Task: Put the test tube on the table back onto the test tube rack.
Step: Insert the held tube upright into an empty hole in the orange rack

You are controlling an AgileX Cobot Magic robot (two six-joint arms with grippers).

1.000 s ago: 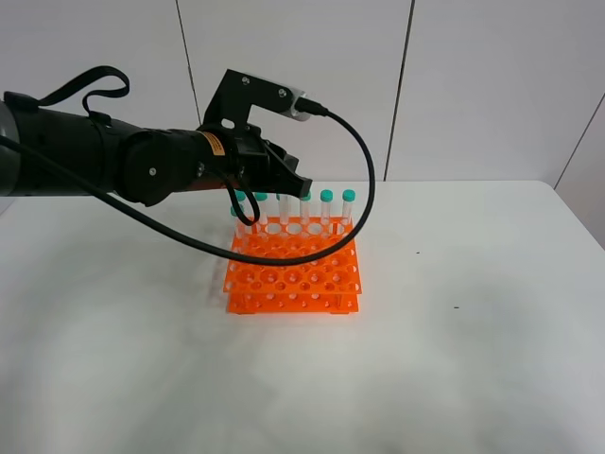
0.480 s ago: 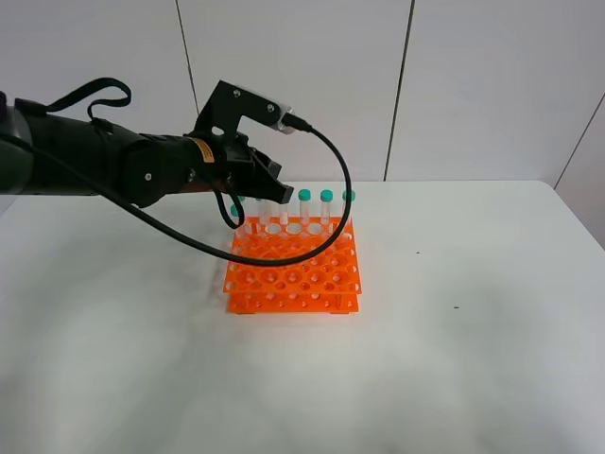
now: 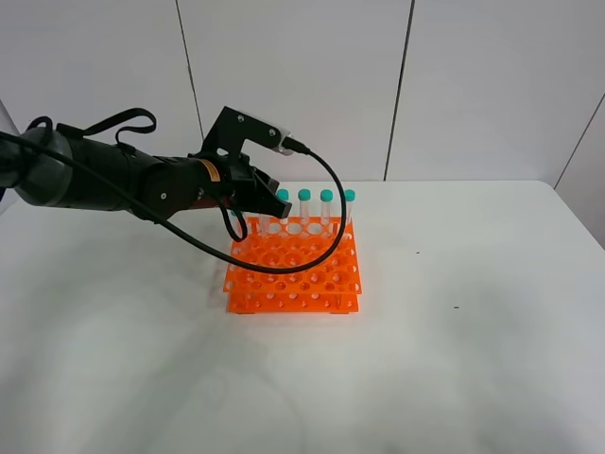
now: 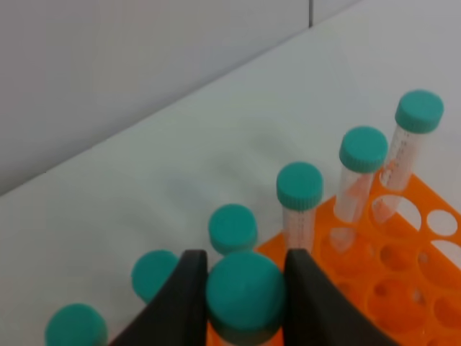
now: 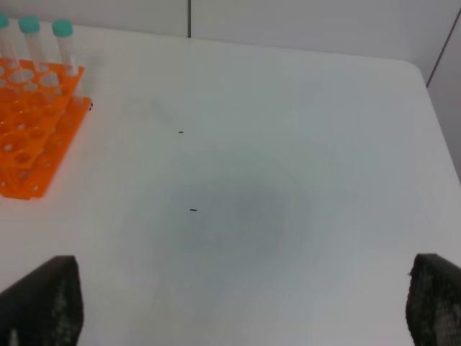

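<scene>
Nearest, over the large white matte counter (image 3: 454, 359): the right black pincer (image 5: 238, 299), fingers spread wide, gripping nothing. Further in, well apart from it, on the counter: the bright orange plastic rack of round holes (image 3: 293, 274). At its rear row, the left black pincer (image 3: 276, 201), pinching the teal screw cap of the slim clear plastic test tube (image 4: 245, 292) (lower end hidden, so seating in a hole unclear). Just beside, matching teal-capped tubes (image 3: 326, 203), upright in that row. Behind, a grey panelled wall (image 3: 473, 85).
</scene>
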